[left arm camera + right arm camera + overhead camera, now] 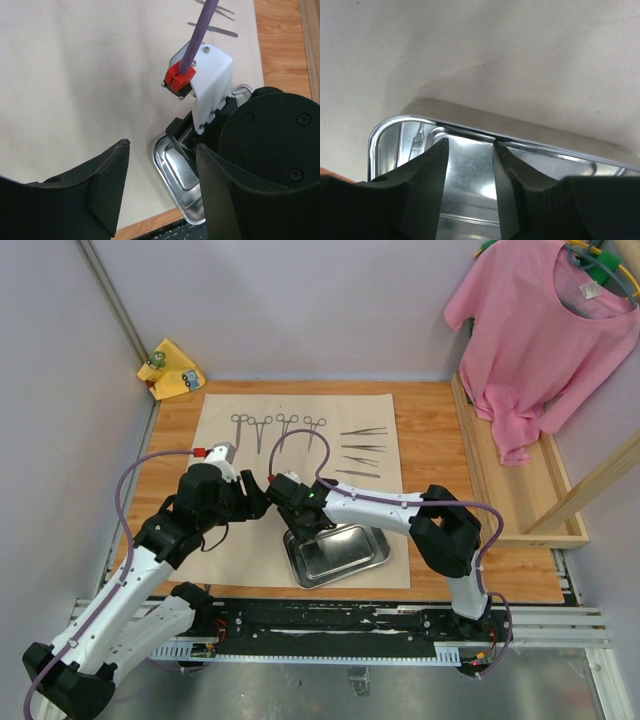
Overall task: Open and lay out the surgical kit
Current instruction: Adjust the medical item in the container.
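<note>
The beige cloth wrap (225, 455) lies spread flat on the table. Ring-handled forceps (280, 428) lie in a row at its far edge, with slim tweezers (362, 450) to their right. The steel tray (345, 552) sits on the cloth's near part. My right gripper (298, 523) is open, its fingertips (440, 150) down inside the tray (545, 134) by its left rim, with nothing between them. A slim steel glint (417, 142) shows at the tray's corner; I cannot tell what it is. My left gripper (162, 145) hangs open over the cloth (75, 75) beside the tray (180, 182).
A pink T-shirt (535, 330) hangs at the back right above a wooden frame (520, 490). A small yellow cloth (172, 370) lies in the back left corner. The right arm's white wrist housing (210, 80) is close to my left gripper's right finger.
</note>
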### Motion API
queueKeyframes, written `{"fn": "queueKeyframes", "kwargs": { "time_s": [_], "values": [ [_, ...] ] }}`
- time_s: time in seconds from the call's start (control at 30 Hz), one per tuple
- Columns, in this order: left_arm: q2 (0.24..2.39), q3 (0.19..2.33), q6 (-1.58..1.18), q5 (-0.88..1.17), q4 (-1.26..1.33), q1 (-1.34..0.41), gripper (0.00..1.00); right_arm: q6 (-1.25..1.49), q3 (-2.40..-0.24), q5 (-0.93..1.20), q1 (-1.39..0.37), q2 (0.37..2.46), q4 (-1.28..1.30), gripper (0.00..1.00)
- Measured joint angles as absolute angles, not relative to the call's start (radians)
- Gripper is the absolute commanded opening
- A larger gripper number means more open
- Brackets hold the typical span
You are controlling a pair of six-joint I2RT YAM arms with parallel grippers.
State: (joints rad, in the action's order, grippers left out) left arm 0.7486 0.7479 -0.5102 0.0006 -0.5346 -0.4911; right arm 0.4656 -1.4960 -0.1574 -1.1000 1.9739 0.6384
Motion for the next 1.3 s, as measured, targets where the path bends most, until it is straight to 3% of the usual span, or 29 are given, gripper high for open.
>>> {"fn": "queueKeyframes", "kwargs": {
  "time_s": [0.37,0.63,0.87,1.07,1.2,1.3],
  "values": [
    [0.738,0.754,-0.487,-0.016,-0.599,-0.487,0.61,0.55,-1.439,-0.226,-1.127,1.99,0.517,0.45],
    [0.732,0.774,-0.49,0.04,-0.543,-0.488,0.61,0.487,-1.381,-0.266,-1.113,1.8,0.616,0.53],
    [0.74,0.769,-0.495,0.056,-0.515,-0.488,0.61,0.448,-1.152,-0.229,-0.928,1.502,0.672,0.59],
    [0.756,0.737,-0.501,0.073,-0.478,-0.488,0.61,0.409,-1.032,-0.115,-0.757,1.486,0.673,0.58],
    [0.765,0.719,-0.503,0.079,-0.47,-0.488,0.61,0.371,-1.035,-0.042,-0.712,1.522,0.648,0.47],
    [0.77,0.717,-0.504,0.084,-0.462,-0.488,0.61,0.355,-1.04,0.024,-0.692,1.582,0.633,0.26]
  ]
}}
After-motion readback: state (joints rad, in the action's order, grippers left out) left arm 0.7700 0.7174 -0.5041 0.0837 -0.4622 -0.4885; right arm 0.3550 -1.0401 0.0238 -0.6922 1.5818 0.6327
